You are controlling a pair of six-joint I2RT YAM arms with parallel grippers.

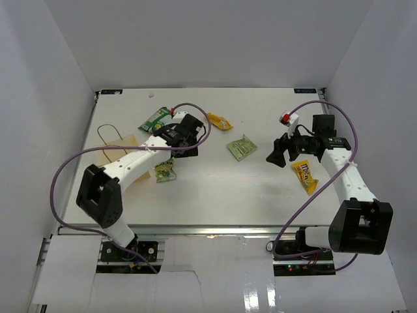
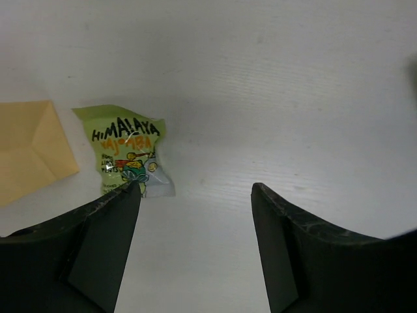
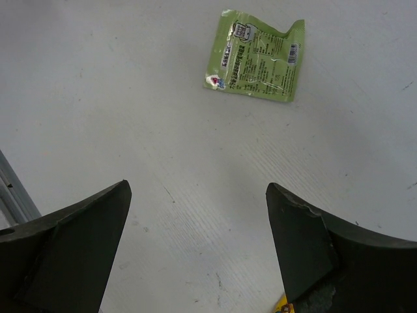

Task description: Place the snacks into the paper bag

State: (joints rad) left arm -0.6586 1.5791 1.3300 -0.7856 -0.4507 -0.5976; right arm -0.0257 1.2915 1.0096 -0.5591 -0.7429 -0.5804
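The tan paper bag (image 1: pixel 124 149) stands open at the left, one handle at its far rim and one at its near rim; its corner shows in the left wrist view (image 2: pixel 29 153). The small green packet (image 1: pixel 165 171) lies beside it, also in the left wrist view (image 2: pixel 127 153). My left gripper (image 1: pixel 174 149) (image 2: pixel 195 189) is open and empty above the table, just right of that packet. The green-and-white packet (image 1: pixel 155 119), orange-yellow wrapper (image 1: pixel 219 121) and pale green square (image 1: pixel 242 147) (image 3: pixel 257 59) lie farther back. My right gripper (image 1: pixel 277 150) (image 3: pixel 195 186) is open and empty, short of the pale green square. The yellow M&M's pack (image 1: pixel 304 175) lies beside it.
White walls enclose the table on the left, back and right. The left arm's purple cable (image 1: pixel 65 173) loops over the bag's side. The right arm's cable (image 1: pixel 348 124) arcs by the right wall.
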